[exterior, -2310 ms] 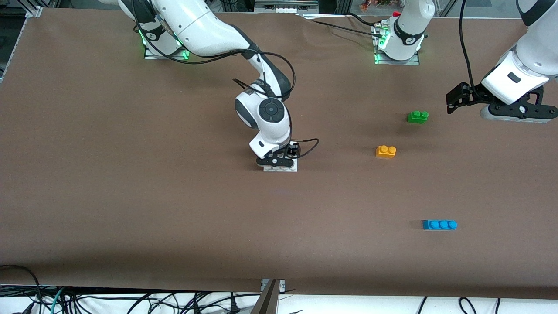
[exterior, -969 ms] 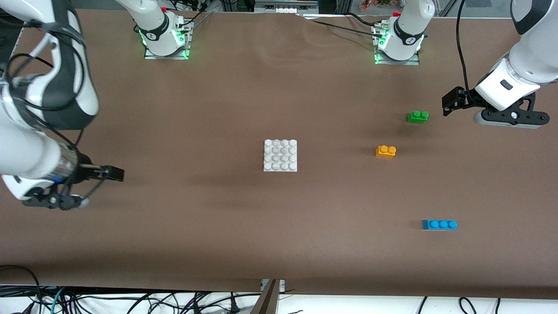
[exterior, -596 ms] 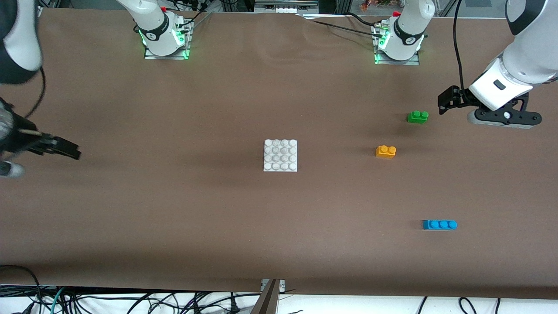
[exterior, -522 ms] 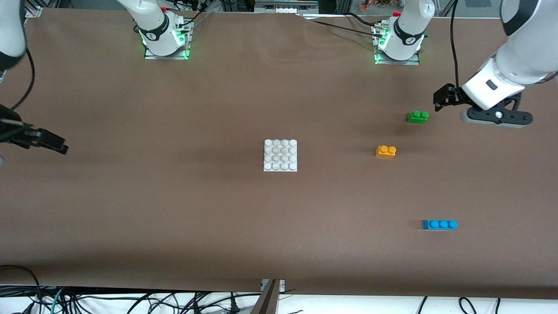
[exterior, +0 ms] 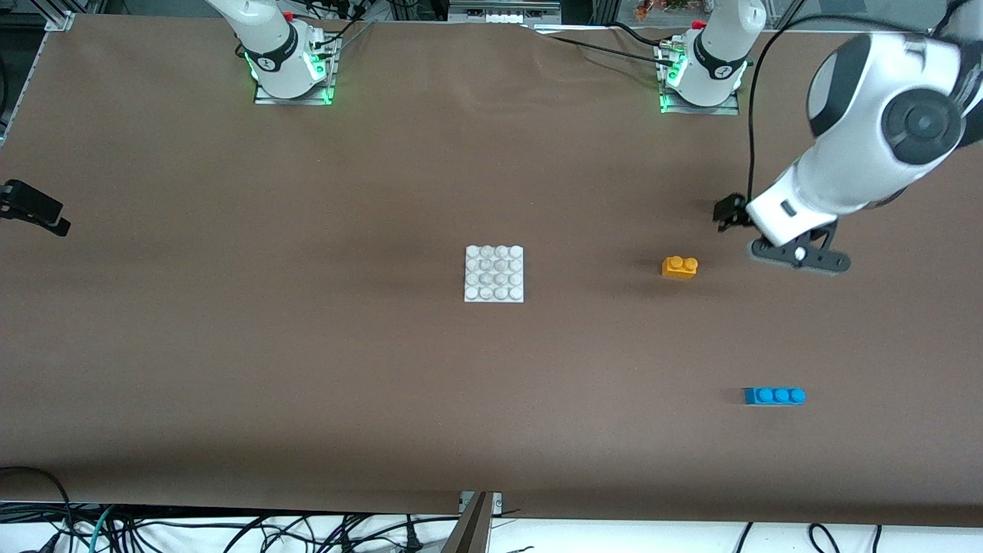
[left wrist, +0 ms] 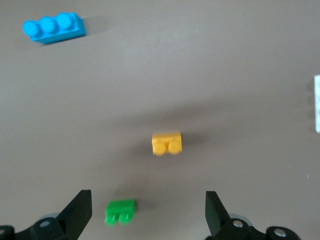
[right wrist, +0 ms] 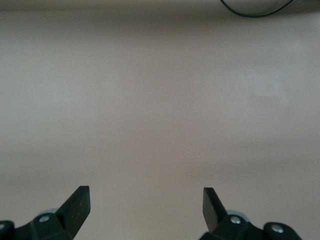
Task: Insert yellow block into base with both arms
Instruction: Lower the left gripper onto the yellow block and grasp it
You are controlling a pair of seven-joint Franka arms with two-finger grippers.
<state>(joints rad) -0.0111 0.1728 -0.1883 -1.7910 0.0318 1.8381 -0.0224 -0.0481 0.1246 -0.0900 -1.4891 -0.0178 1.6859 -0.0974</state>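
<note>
While our left gripper [left wrist: 145, 220] hangs spread over the green brick [left wrist: 120, 211], we should centre on the yellow block [exterior: 680, 266] before descending (right gripper [right wrist: 145, 210] waits, fingers apart).

Yellow block [exterior: 680, 266]: small orange-yellow brick, two round studs on top, studs up, flat on the table, free of any grip; also seen in the left wrist view [left wrist: 166, 143].
Yellow block position: toward the left arm's end of the table, well apart from the base.
Base [exterior: 494, 273]: flat white square plate, four-by-four grid of round studs, lying flat, studs bare.
Base position: about mid-table.
</note>
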